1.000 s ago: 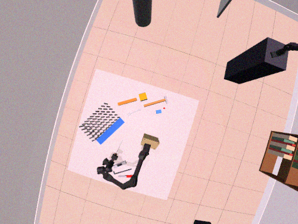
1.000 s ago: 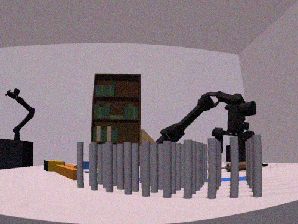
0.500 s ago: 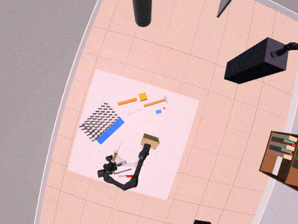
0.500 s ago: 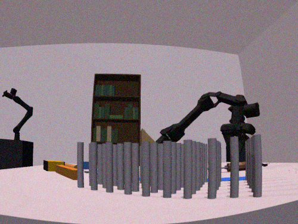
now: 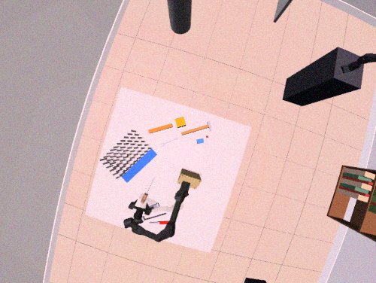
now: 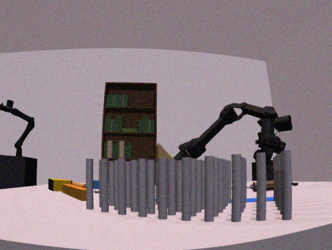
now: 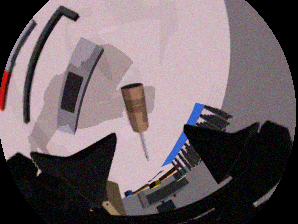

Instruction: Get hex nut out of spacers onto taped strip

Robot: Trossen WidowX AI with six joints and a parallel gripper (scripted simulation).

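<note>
My gripper (image 5: 142,205) (image 7: 150,132) is open and empty above the table, close to the wooden-handled screwdriver (image 5: 144,198) (image 7: 135,105) (image 6: 263,185). In the wrist view the screwdriver lies beyond the fingertips, its thin shaft pointing between them. The black L-shaped hook tool (image 5: 159,215) (image 7: 35,60) lies flat nearby, beside a red-handled tool (image 5: 164,223) (image 7: 4,90). The metal spacers (image 6: 209,189) (image 5: 133,131) stand upright in a dense field. The blue taped strip (image 5: 139,165) (image 6: 259,199) (image 7: 199,111) runs along their front. The hex nut cannot be made out in any view.
A grey bar with a dark patch (image 7: 71,92) lies near the screwdriver. An orange bar (image 5: 160,128) (image 6: 74,191), yellow block (image 5: 180,122) (image 6: 61,183), hammer (image 5: 195,130), thin grey tool (image 5: 169,142) and blue block (image 5: 200,141) lie beyond the strip. A tan block (image 5: 189,178) is at my arm's base.
</note>
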